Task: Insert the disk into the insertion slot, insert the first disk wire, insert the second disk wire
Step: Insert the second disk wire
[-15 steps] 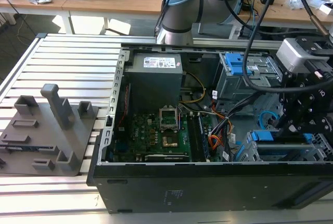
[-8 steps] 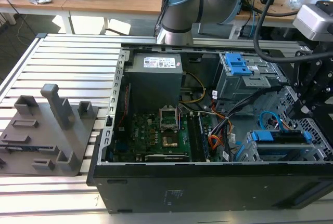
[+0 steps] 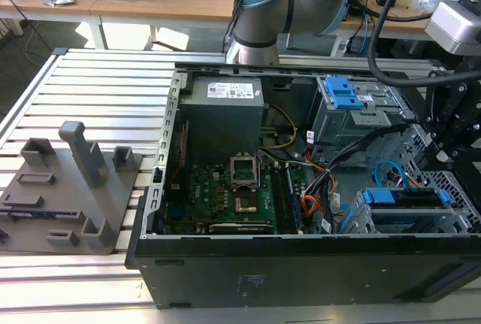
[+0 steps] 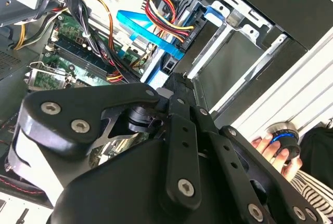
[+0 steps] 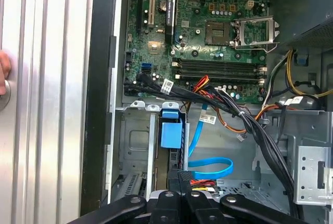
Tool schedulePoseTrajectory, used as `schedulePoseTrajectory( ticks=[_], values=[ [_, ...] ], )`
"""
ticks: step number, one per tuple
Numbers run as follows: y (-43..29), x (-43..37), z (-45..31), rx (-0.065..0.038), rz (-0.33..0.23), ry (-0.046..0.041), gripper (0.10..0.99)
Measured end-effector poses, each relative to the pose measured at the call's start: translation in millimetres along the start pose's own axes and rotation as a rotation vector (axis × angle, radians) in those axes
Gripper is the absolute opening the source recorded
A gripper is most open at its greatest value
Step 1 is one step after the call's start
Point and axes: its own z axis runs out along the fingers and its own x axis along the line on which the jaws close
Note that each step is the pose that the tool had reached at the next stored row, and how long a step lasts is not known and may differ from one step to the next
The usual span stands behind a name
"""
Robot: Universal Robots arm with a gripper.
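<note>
The disk (image 3: 398, 198), in its blue carrier (image 5: 170, 133), sits inside the insertion slot (image 3: 421, 225), the perforated cage at the case's corner on the exterior view's right. The arm's black wrist assembly (image 3: 455, 125) hangs over that cage. My gripper (image 5: 180, 178) has its fingers together, empty, near a small dark plug at the end of the second disk wire (image 5: 210, 167), which curves in a light-blue loop (image 4: 140, 31). The first disk wire (image 4: 161, 11) ends in a dark plug (image 4: 174, 34) lying against the disk's end. Its red-orange strands (image 5: 202, 183) run right beside my fingertips.
The case holds the motherboard (image 3: 225, 189), a grey power supply (image 3: 225, 113) and a taller bay with blue latches (image 3: 342, 95). Black and orange cable bundles (image 5: 244, 125) cross above the cage. A person's hand (image 4: 268, 148) rests on a round knob outside the case. A grey fixture (image 3: 68, 189) stands on the slatted table.
</note>
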Motion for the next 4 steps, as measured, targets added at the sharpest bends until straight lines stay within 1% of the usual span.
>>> schedulePoseTrajectory(
  ticks=[4],
  values=[
    [0.0,0.0,-0.2,0.0,0.0,0.0,0.106]
  ],
)
